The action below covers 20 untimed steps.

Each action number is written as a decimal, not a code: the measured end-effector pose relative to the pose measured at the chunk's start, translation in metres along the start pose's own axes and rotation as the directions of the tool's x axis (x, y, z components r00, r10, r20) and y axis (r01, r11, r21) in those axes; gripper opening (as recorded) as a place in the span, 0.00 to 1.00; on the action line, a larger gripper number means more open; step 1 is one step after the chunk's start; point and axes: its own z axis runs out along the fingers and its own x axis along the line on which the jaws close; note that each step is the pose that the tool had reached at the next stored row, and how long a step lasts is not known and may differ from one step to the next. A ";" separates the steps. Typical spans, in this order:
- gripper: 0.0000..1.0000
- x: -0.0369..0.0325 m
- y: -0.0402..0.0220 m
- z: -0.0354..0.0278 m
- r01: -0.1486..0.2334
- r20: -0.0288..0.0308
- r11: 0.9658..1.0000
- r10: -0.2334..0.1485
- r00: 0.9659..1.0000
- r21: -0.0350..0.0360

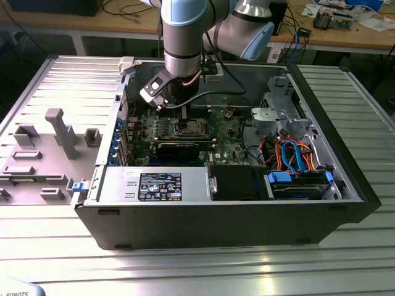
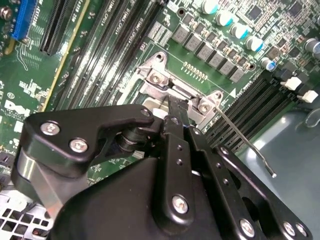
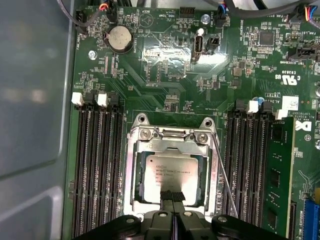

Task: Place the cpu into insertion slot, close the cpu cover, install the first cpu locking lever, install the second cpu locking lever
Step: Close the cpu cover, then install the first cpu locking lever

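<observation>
The cpu [image 3: 170, 172] lies flat in its socket on the green motherboard [image 3: 165, 75], its silvery top showing through the window of the cpu cover [image 3: 135, 175]. The cover lies down around the chip. My gripper [image 3: 172, 194] is shut, its black fingertips pressed together on the near edge of the cpu and cover. A thin wire locking lever [image 3: 225, 180] runs along one side of the socket; in the second wrist view this lever [image 2: 245, 145] sticks out free past the socket's hinge end [image 2: 160, 82]. In the exterior view my gripper [image 1: 179, 114] reaches down into the open computer case [image 1: 345, 185].
Black memory slots [image 3: 97, 165] flank the socket on both sides. A power supply [image 1: 154, 185] and a drive bay with orange and blue cables [image 1: 296, 154] fill the case's near side. A grey fixture plate [image 1: 58, 132] lies at the exterior view's left.
</observation>
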 end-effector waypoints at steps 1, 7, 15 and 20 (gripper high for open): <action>0.11 0.0001 0.0000 -0.0004 0.000 0.000 1.000 0.000 1.000 0.000; 0.11 0.0004 0.0006 -0.0084 0.000 0.000 1.000 0.000 1.000 0.000; 0.11 -0.0005 0.0131 -0.0082 0.000 0.000 1.000 0.000 1.000 0.000; 0.11 -0.0006 0.0154 -0.0082 0.000 0.000 1.000 0.000 1.000 0.000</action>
